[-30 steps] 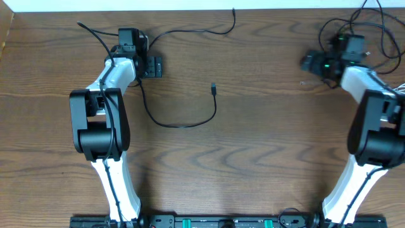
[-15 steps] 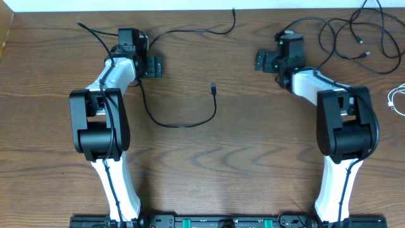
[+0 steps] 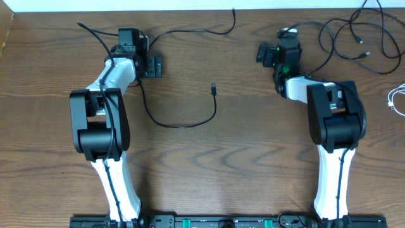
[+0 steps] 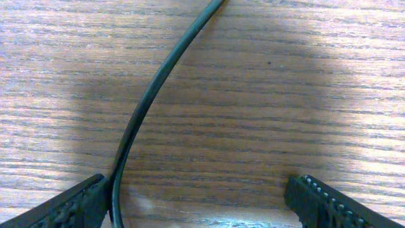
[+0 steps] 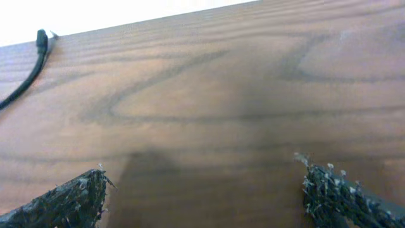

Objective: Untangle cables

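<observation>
Thin black cables (image 3: pixel 361 41) lie tangled at the far right corner of the brown wooden table (image 3: pixel 253 158). One long black cable (image 3: pixel 183 126) curves near the far left, between the spread fingers of the left gripper (image 3: pixel 154 66). A thin white cable (image 3: pixel 395 98) lies at the right edge. The right gripper (image 3: pixel 261 54) stands wide apart, holding nothing.

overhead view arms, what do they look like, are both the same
Both match. The left arm and right arm have white links with bulky black joint housings, and a thin black wire runs along the left one. The left tool and right tool are black. A green light glows behind the right one.
</observation>
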`<state>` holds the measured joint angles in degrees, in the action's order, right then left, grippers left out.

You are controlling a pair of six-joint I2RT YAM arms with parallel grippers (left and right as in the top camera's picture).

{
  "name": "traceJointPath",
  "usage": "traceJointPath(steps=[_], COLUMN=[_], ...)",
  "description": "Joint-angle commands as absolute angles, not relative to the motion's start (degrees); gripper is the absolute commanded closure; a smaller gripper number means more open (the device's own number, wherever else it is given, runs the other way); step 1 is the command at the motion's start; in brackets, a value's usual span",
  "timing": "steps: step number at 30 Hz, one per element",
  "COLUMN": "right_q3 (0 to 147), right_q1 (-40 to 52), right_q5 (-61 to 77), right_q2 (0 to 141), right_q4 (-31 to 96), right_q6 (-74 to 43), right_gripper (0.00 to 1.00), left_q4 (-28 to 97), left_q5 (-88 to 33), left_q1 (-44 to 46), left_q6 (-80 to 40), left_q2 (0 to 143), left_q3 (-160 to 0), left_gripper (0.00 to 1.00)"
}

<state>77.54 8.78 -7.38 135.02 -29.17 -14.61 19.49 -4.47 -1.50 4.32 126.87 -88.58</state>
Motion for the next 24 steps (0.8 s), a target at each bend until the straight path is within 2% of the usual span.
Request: traceJointPath(steps=[1, 8, 24], right_q3=[76.93, 76.93, 76.93], right_q1=[7.49, 4.8, -7.7], right_q5=[-10.46, -18.13, -14.24], right_q2=[140.68, 141.95, 141.95], right_q4=[-28.86, -26.26, -25.74], right_q6=[-15.81, -15.64, -11.07], right_gripper=[0.01, 0.01, 0.01], left_q4=[21.37, 21.37, 21.37], left_q5=[-5.39, -5.39, -5.37], left_q1=[-1.67, -1.67, -1.67], left_q6=[4.45, 4.45, 4.45], left_q2=[130.08, 130.08, 130.08], left_q3=[-86.46, -86.46, -86.46], left_gripper=[0.09, 0.09, 0.09])
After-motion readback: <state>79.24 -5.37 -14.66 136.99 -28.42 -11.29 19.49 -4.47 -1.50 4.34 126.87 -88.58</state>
